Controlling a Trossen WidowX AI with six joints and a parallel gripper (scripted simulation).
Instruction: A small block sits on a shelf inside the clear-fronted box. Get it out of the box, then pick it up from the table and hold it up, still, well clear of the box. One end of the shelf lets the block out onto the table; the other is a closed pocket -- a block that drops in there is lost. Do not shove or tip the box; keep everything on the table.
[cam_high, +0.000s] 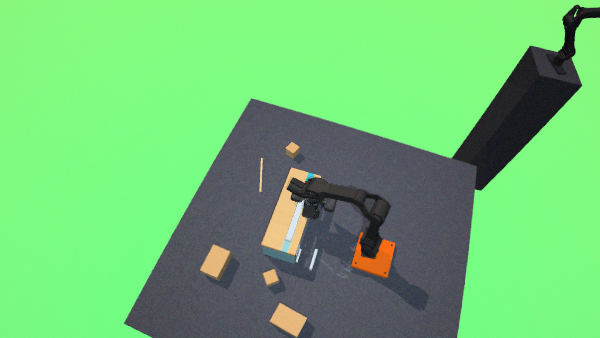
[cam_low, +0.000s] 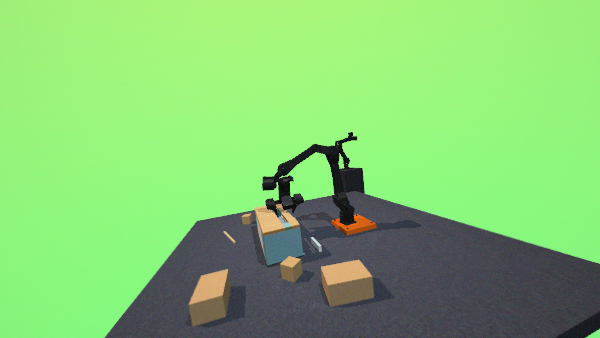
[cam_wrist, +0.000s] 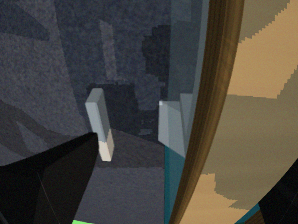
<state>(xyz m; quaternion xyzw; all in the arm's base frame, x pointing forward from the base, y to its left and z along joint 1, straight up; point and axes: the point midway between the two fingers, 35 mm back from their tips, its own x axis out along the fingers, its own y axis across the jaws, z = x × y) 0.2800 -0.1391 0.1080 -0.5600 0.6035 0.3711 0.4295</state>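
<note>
While the tool (cam_high: 296, 188) is hanging released, with its jaws standing wide and nothing between them, the step in hand is looking like the reach into the box (cam_high: 278, 222), not yet the lift. To the tool's left a thin stick (cam_high: 260, 175) is lying on the counter (cam_high: 425, 200), well apart from the box. Directly beneath the tool the box's tan lid is showing a pale slot (cam_high: 295, 222) running along its length, and the tool is reaching down at the end nearest itself, just beside a cyan patch (cam_high: 311, 176). The block itself is not showing plainly; it is presumably sitting on the shelf under the lid, so I cannot tell which end it is nearer. The next move is calling for the finger already down at the slot to finish its gentle sweep toward the open end, without nudging the box. Beyond the box's other end two white strips (cam_high: 313, 259) and three tan crates are resting. To the tool's right the orange base (cam_high: 373, 257) is sitting on the dark counter, and further right a dark pillar (cam_high: 520, 115) is standing against plain green surroundings.
</note>
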